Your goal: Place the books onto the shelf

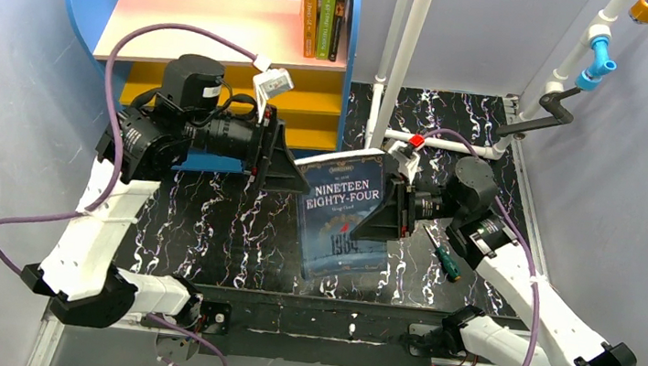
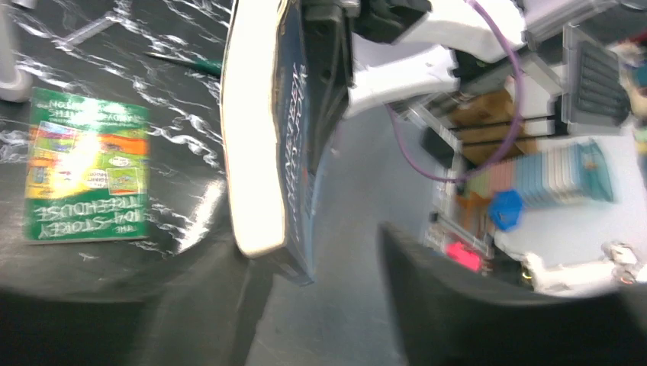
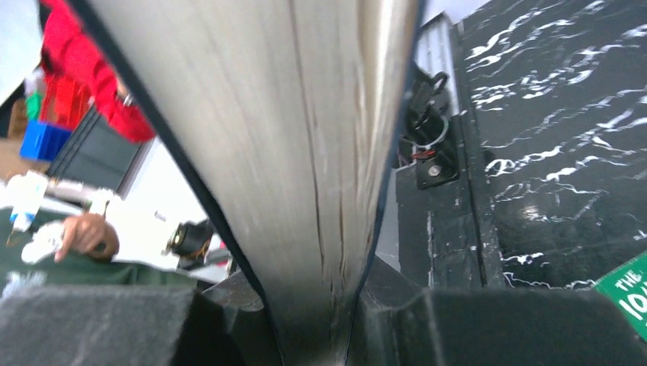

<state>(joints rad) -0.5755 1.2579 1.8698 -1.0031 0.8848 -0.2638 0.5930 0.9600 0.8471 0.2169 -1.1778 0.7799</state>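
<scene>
Green book [image 2: 85, 175]: wrist views only

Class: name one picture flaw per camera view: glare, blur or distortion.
Top view: mild glare on the shelf. Left wrist view: glare bleaches the green book and the pages of the blue book. Right wrist view: blue book looms close, blurred.

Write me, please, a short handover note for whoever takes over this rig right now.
Left end effector: fingers either side of Nineteen Eighty-Four, a gap showing beside one finger; open, not clamping.
Right end effector: shut on the same book's opposite edge, holding it above the table.
Done: three books stand on the shelf, on its pink top.
Left to do: shelve Nineteen Eighty-Four, then the green book lying flat on the table.
The screwdriver near the right arm is not part of the job.
</scene>
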